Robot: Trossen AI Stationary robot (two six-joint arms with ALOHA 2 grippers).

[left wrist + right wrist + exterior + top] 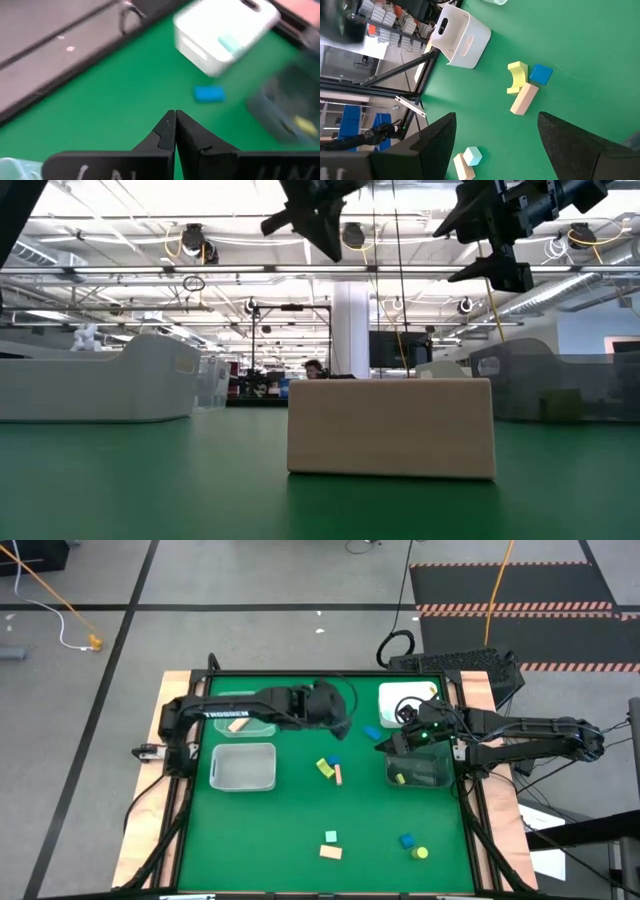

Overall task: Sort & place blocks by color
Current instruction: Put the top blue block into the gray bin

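Left end effector (345, 727) hangs above the surface's (270, 830) middle toward the far edge, fingers (167, 132) pressed together, empty. Right end effector (388, 744) hovers wide open, empty, beside the dark bin (418, 769) at the right edge.

Near edge: tan block (330, 852) touching mint block (330, 837); blue block (407, 840) and yellow cylinder (421, 853) toward the near right corner.
Centre: yellow block (324, 767), blue cube (334, 760), tan bar (338, 775) clustered.
Far: blue bar (372, 733) lies near the white bin (402, 700). Tan piece (237, 723) lies in the far left clear bin (243, 725).
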